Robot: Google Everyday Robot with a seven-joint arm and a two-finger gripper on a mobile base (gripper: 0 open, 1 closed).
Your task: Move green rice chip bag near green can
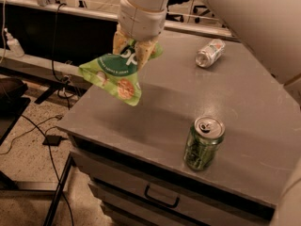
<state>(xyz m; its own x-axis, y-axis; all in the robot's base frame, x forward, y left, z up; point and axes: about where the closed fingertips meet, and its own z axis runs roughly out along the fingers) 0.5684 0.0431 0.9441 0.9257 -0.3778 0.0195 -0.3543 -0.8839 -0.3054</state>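
Single camera view of the work surface. The gripper (135,51) hangs from the white arm (235,13) above the rear left part of the grey cabinet top (249,98). Its two tan fingers (119,42) are clamped together on the upper edge of the green rice chip bag (115,76). The bag dangles below them, tilted, its lower end towards the cabinet's left edge. Whether the bag's lowest corner touches the surface cannot be told.

The green can (203,145) stands upright near the front edge of the cabinet top, silver top and pull tab facing up, well apart from the bag and to its right. A pale silver can (209,53) lies on its side near the rear edge, apart from both. Below the front edge is a drawer with a dark handle (162,197). Dark cables (28,126) trail across the speckled floor at left.
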